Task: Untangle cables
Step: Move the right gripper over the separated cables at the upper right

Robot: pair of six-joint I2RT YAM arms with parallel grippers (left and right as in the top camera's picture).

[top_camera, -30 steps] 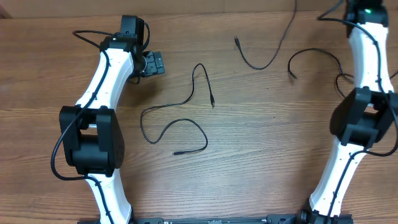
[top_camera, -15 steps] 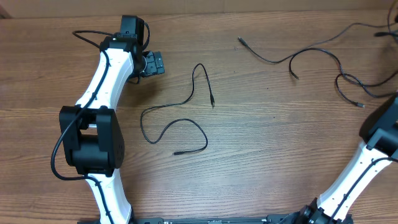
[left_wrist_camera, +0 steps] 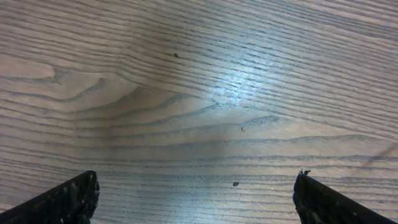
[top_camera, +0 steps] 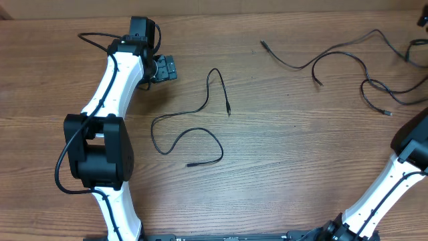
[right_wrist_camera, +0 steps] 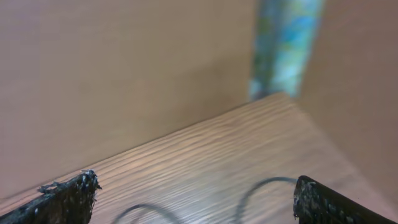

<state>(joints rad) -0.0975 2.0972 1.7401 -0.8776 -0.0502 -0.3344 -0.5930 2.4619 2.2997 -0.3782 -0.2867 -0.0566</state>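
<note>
Rt cables point(top_camera: 348, 57) dragged further rt; center cable point(top_camera: 190, 130) unmoved.

Looks like a robotics lab: white-and-black robot arms point(top_camera: 110, 73) stand on a wood-grain table point(top_camera: 287, 154), and a plain beige wall point(right_wrist_camera: 124, 74) rises just beyond the right pincer point(right_wrist_camera: 196, 198).

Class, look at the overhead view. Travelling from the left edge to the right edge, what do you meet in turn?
left arm → lone looped cable → spread cables. The right arm comes in below those cables, at the lower right.
</note>
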